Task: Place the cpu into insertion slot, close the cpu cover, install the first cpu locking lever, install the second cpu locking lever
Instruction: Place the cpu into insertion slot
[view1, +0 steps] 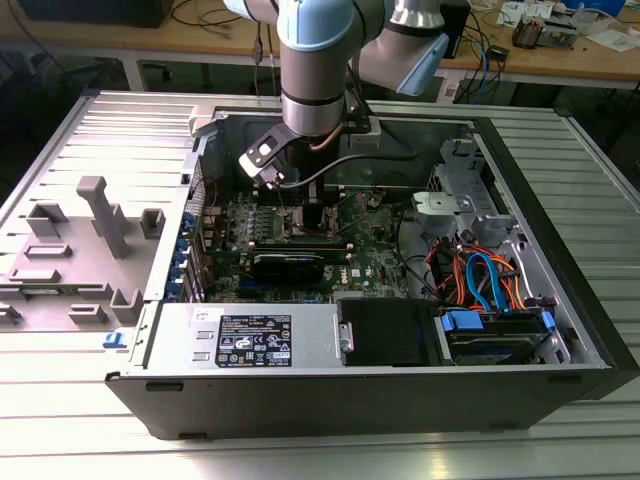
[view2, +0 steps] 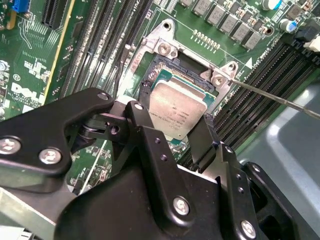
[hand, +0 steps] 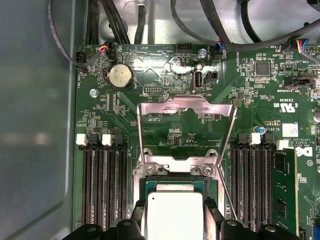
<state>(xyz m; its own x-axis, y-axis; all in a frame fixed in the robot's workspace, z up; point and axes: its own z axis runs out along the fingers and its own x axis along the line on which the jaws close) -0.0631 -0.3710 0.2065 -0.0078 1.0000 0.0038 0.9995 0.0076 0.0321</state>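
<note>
Ribbed metal worktop (view1: 60, 420). Open computer case (view1: 330, 395) lies on its side across the middle. A grey moulded panel (view1: 90, 250) lies flat beside it, toward the worktop edge on the exterior view's left.

Arm (view1: 315, 60) comes down from the far edge of the worktop into the case, wrist low over the green board (hand: 260, 100).

Board lies flat on the case floor. Banks of long black memory slots (hand: 102, 190) run on both sides of its middle.

Pincer (view2: 175, 112) is down over the board's middle, between the two banks. Its black fingers (view2: 150, 140) are clenched on two opposite edges of the cpu.

Cover (hand: 186, 104), a thin silver frame with a large window, is swung open and stands up from the far rim of the slot. Board shows through the window.

Slot (hand: 175, 174) has a silvery rim with screw heads at its corners and a dark centre, showing along the side nearest the cover.

Cpu (hand: 175, 222), dull silver top facing up, is held level in the pincer and squarely over the slot's centre. Cannot tell whether it is seated or just above the contacts.

Lever (view2: 280, 99), a thin wire rod, is raised and slants out from one corner of the slot rim over the nearby memory slots.

Coin cell (hand: 120, 76) sits beyond the cover, near a board corner.
</note>
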